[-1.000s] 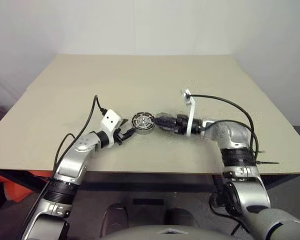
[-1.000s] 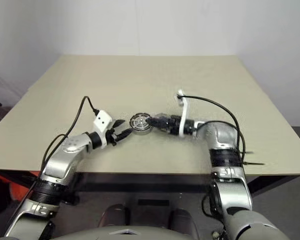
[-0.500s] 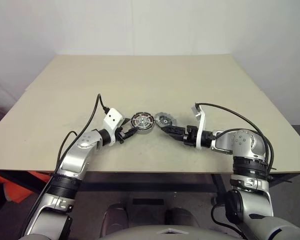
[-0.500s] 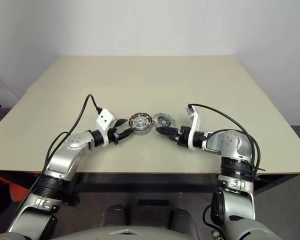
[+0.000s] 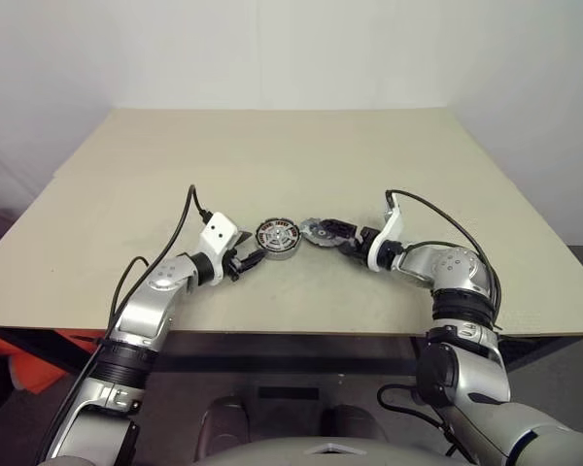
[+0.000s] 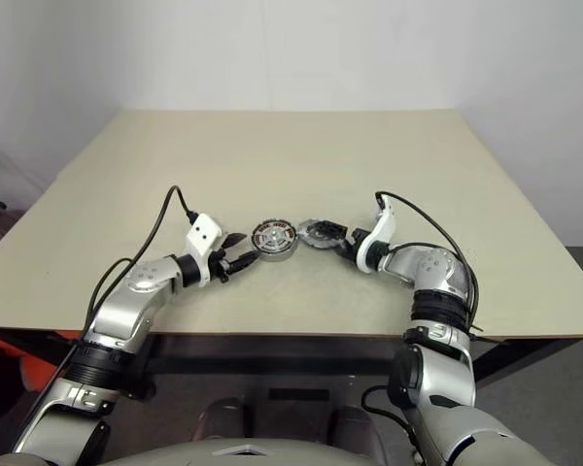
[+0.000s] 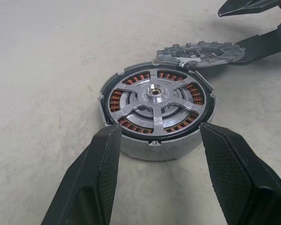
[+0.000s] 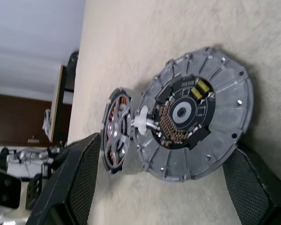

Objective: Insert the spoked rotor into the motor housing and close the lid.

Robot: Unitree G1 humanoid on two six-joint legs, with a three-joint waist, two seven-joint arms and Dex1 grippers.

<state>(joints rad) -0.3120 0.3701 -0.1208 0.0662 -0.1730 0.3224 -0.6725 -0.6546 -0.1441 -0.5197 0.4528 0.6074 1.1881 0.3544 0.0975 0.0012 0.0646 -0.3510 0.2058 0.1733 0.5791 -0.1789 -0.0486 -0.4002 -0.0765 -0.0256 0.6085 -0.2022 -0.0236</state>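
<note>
The motor housing (image 7: 157, 140), a squat round case with copper windings, stands mid-table (image 5: 277, 238). Inside it lies the spoked rotor (image 7: 175, 101), silver spokes around a hub. My left gripper (image 5: 252, 257) is part open at the housing's near side, with one finger (image 7: 100, 164) towards each flank. A flat grey lid (image 8: 225, 93) with a notched rim and a dark board at its centre lies just right of the housing (image 5: 319, 231), its edge at the housing's rim. My right gripper (image 8: 165, 145) is open, its fingers either side of the lid.
The beige table (image 5: 272, 146) stretches wide behind and to both sides of the parts. Black cables loop from both wrists (image 5: 180, 223) (image 5: 437, 209). The front table edge runs close below both arms. An orange object (image 5: 29, 364) sits under the table at the left.
My right gripper drew back from the housing, rolled, and has come in around the lid. The left gripper and the housing have stayed put.
</note>
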